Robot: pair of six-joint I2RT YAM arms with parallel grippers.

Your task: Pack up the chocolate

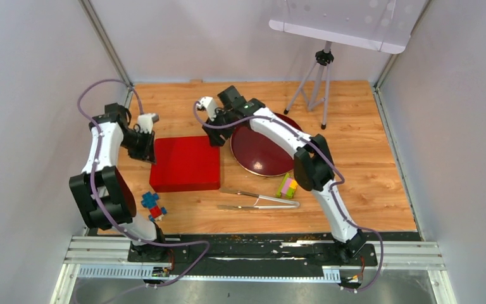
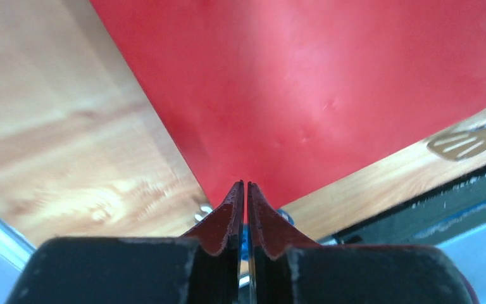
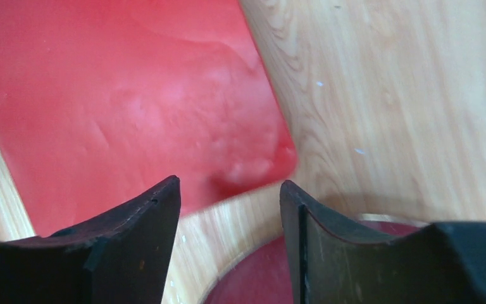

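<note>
Left claw [image 2: 245, 187] pressed together, nothing seen between its fingers, tips at the left edge of the red box [image 1: 185, 163]. Right claw [image 3: 230, 190] spread and empty over the box's far right corner. Chocolate: not discernible in any view. Dark red plate [image 1: 262, 152] beside the box, partly hidden by the right arm [image 1: 291, 136]. Tongs [image 1: 259, 201] lie on the tabletop [image 1: 380, 158] near the box, with one end cut off in the left wrist view.

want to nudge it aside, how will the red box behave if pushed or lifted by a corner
The red box lies flat and low on the smooth wooden table, so it would probably slide, not tip. Its top shows dents and ripples, so it is likely thin and may flex if pinched.
</note>
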